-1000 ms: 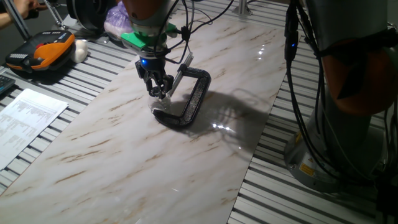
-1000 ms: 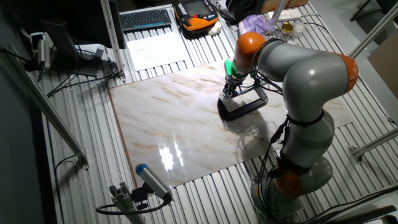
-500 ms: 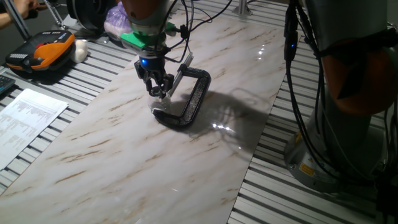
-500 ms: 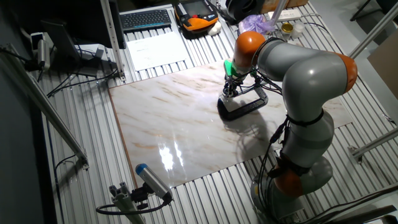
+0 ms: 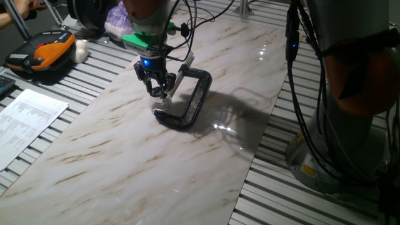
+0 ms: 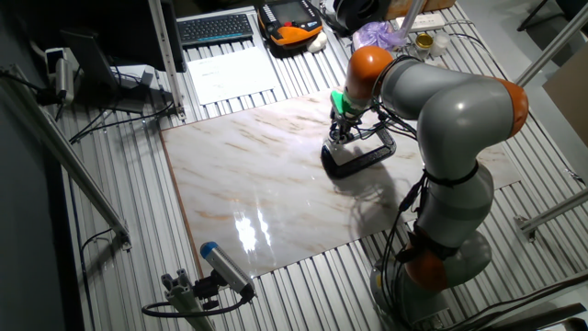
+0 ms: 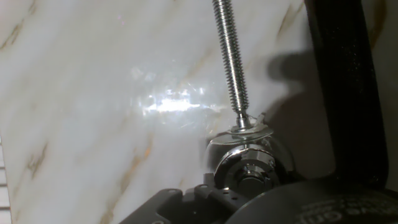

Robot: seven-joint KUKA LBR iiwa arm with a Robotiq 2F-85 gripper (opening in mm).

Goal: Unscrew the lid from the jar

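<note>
The tiny clear glass jar [image 7: 231,144] sits in the mouth of the black C-clamp [image 5: 195,100], under the clamp's steel screw pad [image 7: 249,128]. The shiny round lid [image 7: 245,170] shows at the jar's top in the hand view, between dark blurred shapes at the frame's bottom edge. My gripper [image 5: 160,94] points down over the jar, fingers close together around a small silvery thing that looks like the lid. In the other fixed view, the gripper [image 6: 338,140] stands at the far left end of the clamp [image 6: 365,157]. The jar's body is mostly hidden in both fixed views.
The clamp's threaded screw [image 7: 229,56] runs up from the pad. The marble board [image 5: 125,162] lies on a slatted metal table. An orange-black pendant [image 5: 39,53], a paper sheet [image 5: 25,122] and a purple bag [image 5: 117,19] lie at the left. The arm's base [image 5: 350,100] stands at the right.
The gripper has turned slightly in place over the jar. The clamp has not moved.
</note>
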